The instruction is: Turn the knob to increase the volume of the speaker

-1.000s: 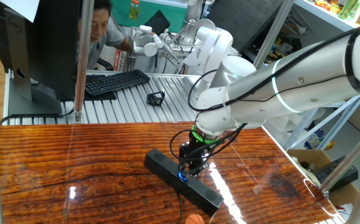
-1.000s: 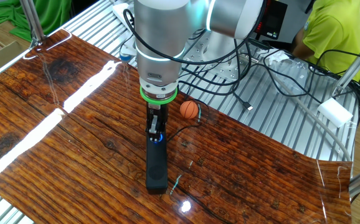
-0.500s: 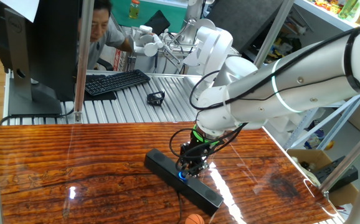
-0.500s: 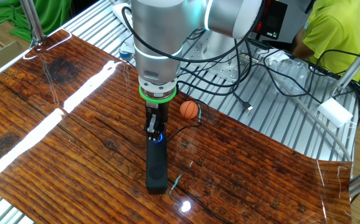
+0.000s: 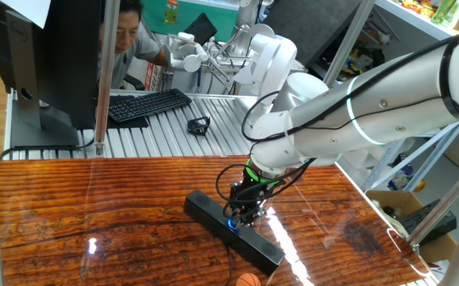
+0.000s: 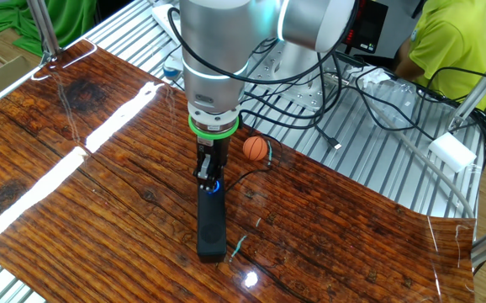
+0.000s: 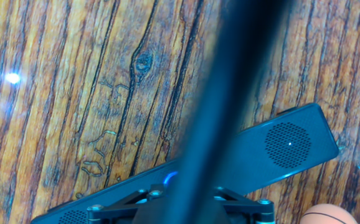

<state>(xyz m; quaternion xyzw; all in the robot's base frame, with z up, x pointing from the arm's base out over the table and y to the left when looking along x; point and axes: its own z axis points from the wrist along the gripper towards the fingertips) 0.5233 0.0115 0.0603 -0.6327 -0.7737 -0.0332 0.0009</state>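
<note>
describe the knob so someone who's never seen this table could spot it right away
Start from the wooden table and find the speaker, a long slim black bar lying on it. The knob is the small round dial partway along that bar, directly under the gripper. Its glowing blue ring sets it apart: nothing else on the bar is lit, and the nearby little ball is orange.

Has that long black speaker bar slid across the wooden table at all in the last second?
No. The speaker lies at the same angle beside the little orange ball, while the gripper stays on the knob.
</note>
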